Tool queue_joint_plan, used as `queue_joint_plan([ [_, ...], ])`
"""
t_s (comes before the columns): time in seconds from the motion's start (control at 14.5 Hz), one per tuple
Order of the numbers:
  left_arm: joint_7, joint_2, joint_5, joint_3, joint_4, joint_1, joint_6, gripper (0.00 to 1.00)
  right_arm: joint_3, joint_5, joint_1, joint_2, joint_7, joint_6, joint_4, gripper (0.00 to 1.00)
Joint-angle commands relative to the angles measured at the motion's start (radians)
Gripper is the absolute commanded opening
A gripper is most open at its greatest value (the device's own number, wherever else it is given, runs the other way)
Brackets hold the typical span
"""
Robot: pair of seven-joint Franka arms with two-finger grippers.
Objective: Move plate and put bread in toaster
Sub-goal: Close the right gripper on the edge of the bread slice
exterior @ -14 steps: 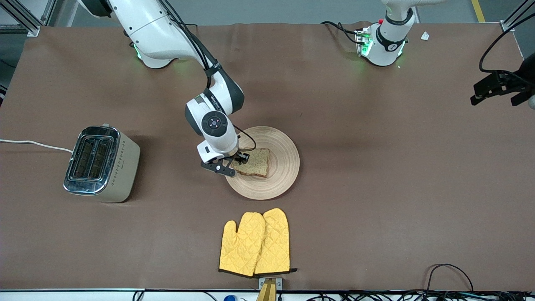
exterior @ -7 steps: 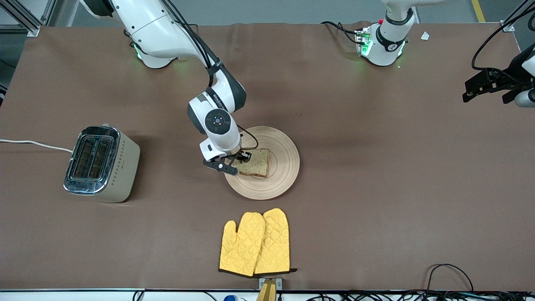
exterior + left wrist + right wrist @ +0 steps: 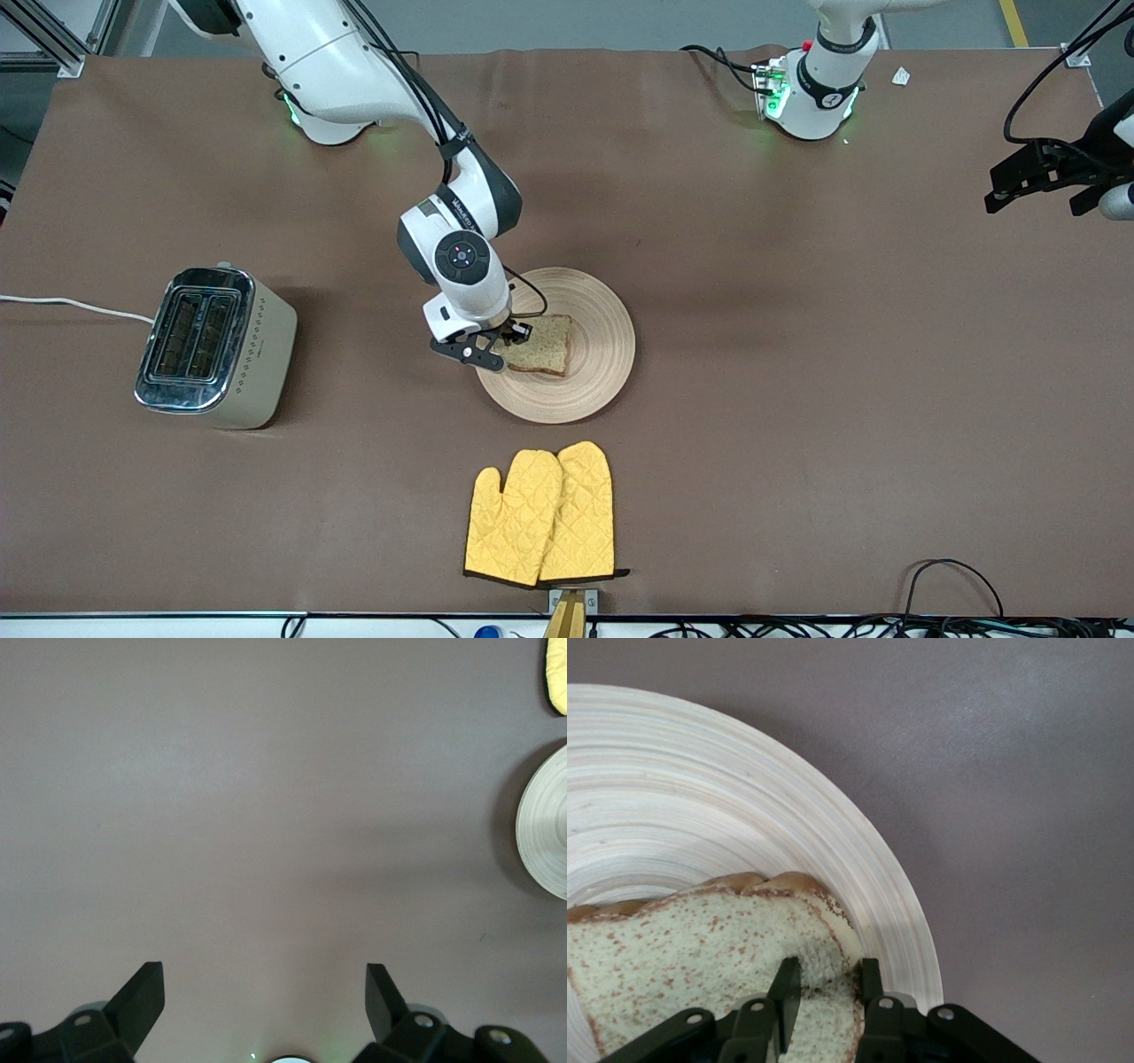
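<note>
Left gripper (image 3: 1050,182): arm cut by front view edge at 3 o'clock; in left wrist view only finger tips (image 3: 142,992) show, at 6 o'clock.
Plate (image 3: 547,837): cut at 3 o'clock there; yellow mitt (image 3: 558,673) only sliver.
Bread (image 3: 700,966): cut at 6 o'clock, edge hidden by right gripper (image 3: 828,992).
Toaster (image 3: 213,347) cord (image 3: 71,306): leaves at 9 o'clock.

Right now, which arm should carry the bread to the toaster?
Right. The right gripper is already closing on the bread on the plate, toward the toaster. The left gripper hovers open over bare table.
</note>
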Motion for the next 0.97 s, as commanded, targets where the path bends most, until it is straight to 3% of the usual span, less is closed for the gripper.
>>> queue_joint_plan([
  [0.0, -0.007, -0.017, 0.016, -0.001, -0.009, -0.003, 0.006, 1.00, -0.006, -0.037, 0.003, 0.012, 0.030, 0.007, 0.007, 0.33],
  [0.28, -0.004, -0.018, 0.013, -0.001, -0.009, 0.001, 0.006, 1.00, -0.006, -0.037, 0.002, 0.015, 0.030, 0.018, 0.004, 0.27],
  [0.55, -0.004, -0.020, 0.019, 0.000, -0.007, 0.000, 0.004, 1.00, -0.007, -0.043, 0.008, 0.015, 0.041, 0.016, 0.004, 0.01],
  [0.9, -0.002, -0.020, 0.020, -0.003, -0.007, 0.000, 0.001, 1.00, -0.006, -0.045, -0.004, 0.014, 0.044, 0.008, 0.007, 0.00],
])
